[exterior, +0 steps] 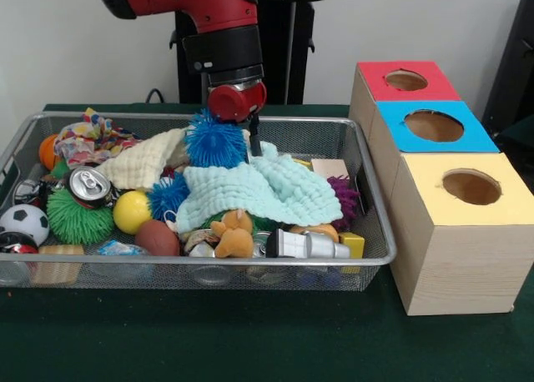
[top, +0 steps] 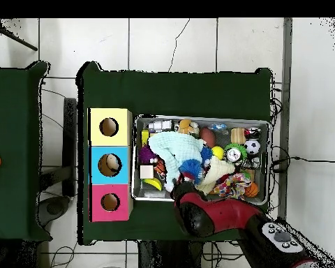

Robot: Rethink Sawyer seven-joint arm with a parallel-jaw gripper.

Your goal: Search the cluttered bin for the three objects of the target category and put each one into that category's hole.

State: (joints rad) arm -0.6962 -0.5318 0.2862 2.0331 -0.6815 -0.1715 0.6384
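The silver wire mesh bin (exterior: pixel 367 190) is full of mixed toys, cloths and cans; it also shows in the overhead view (top: pixel 200 117). My gripper (exterior: pixel 249 147) hangs low over the bin's far middle, right beside a blue spiky ball (exterior: pixel 213 140) that lies on a pale green cloth (exterior: pixel 259 190). The ball hides part of the gripper, so I cannot tell whether it holds anything. In the overhead view my gripper (top: pixel 181 183) is at the bin's near edge. Three boxes with round holes stand beside the bin: red (exterior: pixel 406 80), blue (exterior: pixel 434 125) and yellow (exterior: pixel 471 186).
In the bin lie a cream cloth (exterior: pixel 150 161), a soda can (exterior: pixel 90 186), a green spiky ball (exterior: pixel 77 219), a yellow ball (exterior: pixel 132 211), a soccer ball (exterior: pixel 23 222), an orange stuffed toy (exterior: pixel 234 232) and a purple spiky ball (exterior: pixel 344 200).
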